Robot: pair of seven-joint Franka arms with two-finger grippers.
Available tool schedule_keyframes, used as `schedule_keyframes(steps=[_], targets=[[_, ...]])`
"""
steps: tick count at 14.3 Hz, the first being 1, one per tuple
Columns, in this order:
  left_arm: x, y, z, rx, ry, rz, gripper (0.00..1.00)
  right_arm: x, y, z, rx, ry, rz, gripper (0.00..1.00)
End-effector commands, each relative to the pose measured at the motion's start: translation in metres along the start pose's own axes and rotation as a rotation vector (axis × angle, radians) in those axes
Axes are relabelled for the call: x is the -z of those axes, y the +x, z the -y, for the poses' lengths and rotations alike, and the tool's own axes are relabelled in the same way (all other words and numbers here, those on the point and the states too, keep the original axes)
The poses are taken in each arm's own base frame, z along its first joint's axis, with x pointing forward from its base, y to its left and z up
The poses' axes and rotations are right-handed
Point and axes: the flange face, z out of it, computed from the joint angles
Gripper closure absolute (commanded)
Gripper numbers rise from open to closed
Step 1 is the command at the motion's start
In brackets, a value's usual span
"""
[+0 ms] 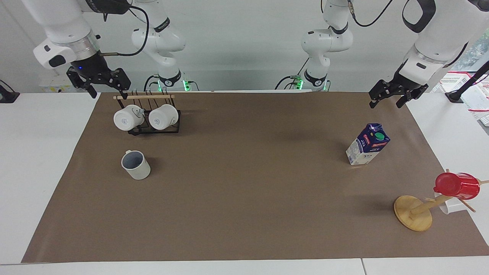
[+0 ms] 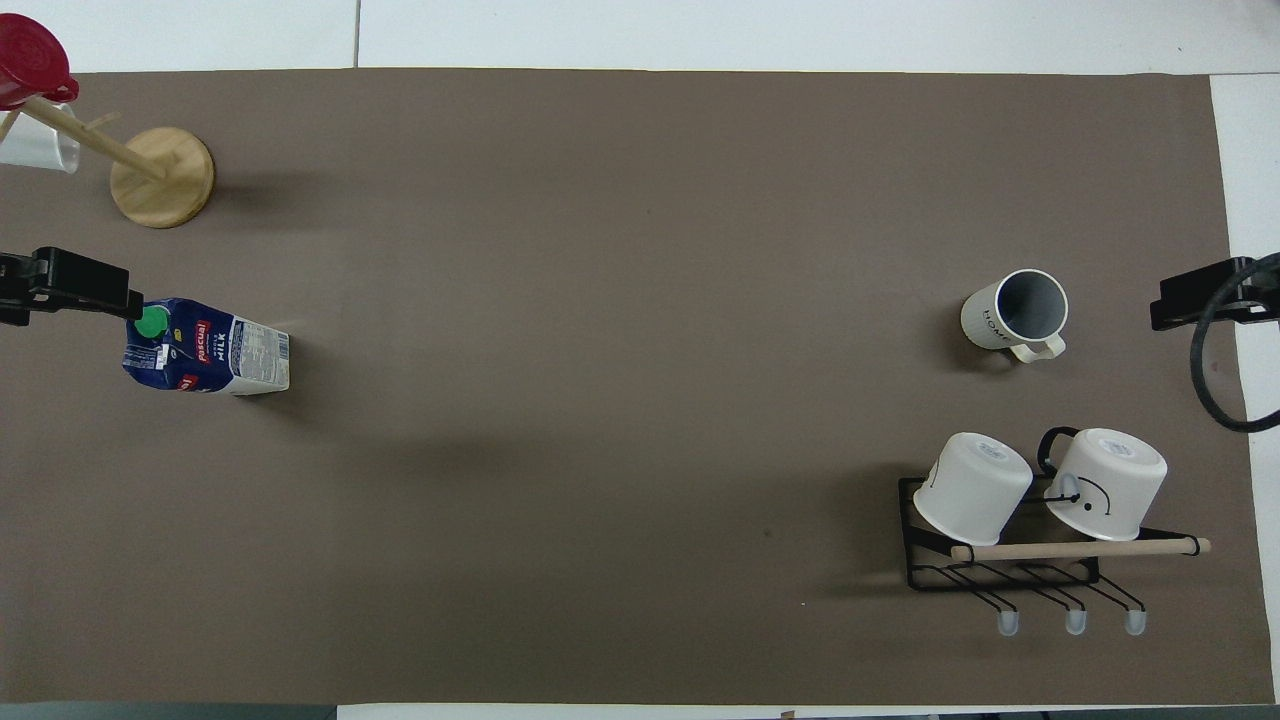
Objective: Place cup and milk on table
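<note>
The job looks done. The cup (image 1: 136, 165) stands upright on the brown paper (image 1: 244, 198) of the tabletop (image 1: 38, 160), a little farther from the robots than the black mug rack (image 1: 153, 118) with its two white mugs. The milk (image 1: 367, 144) stands on the paper too, well apart from the rack, toward the left arm's end.

Both grippers are up in the air, let go and holding nothing. The right gripper (image 1: 100, 82) hangs near the rack. The left gripper (image 1: 395, 94) hangs over the paper's edge.

A wooden stand (image 1: 413, 212) holds a red cup (image 1: 457, 186). The wall is plain white.
</note>
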Motion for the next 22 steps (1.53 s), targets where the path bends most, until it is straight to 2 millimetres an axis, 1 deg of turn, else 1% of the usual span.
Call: schedule_keyframes(steps=[1,7,11,17,18,20,21,22], targets=[[0.007,-0.007,0.000,-0.027,0.000,-0.007,0.00,0.000,-0.002,-0.002,0.011,-0.001,-0.002,0.00],[0.007,-0.004,0.006,-0.037,0.012,-0.028,0.00,0.000,-0.003,-0.002,0.011,-0.001,-0.002,0.00],[0.007,-0.006,-0.002,-0.048,0.012,-0.021,0.00,0.001,-0.002,-0.004,0.002,0.001,-0.006,0.00],[0.008,-0.006,0.006,-0.031,0.012,-0.020,0.00,0.000,-0.001,-0.003,0.000,0.008,-0.011,0.00],[0.007,-0.007,0.006,-0.031,0.012,-0.017,0.00,-0.005,-0.002,-0.006,-0.005,0.011,0.000,0.00],[0.007,-0.006,0.005,-0.034,0.012,-0.020,0.00,-0.007,-0.005,-0.008,0.003,0.013,-0.001,0.00],[0.007,-0.006,0.005,-0.034,0.012,-0.023,0.00,-0.008,-0.001,-0.008,0.009,0.013,-0.035,0.00],[0.006,-0.007,0.005,-0.033,0.012,-0.019,0.00,-0.017,0.004,-0.014,0.044,0.006,-0.061,0.00]])
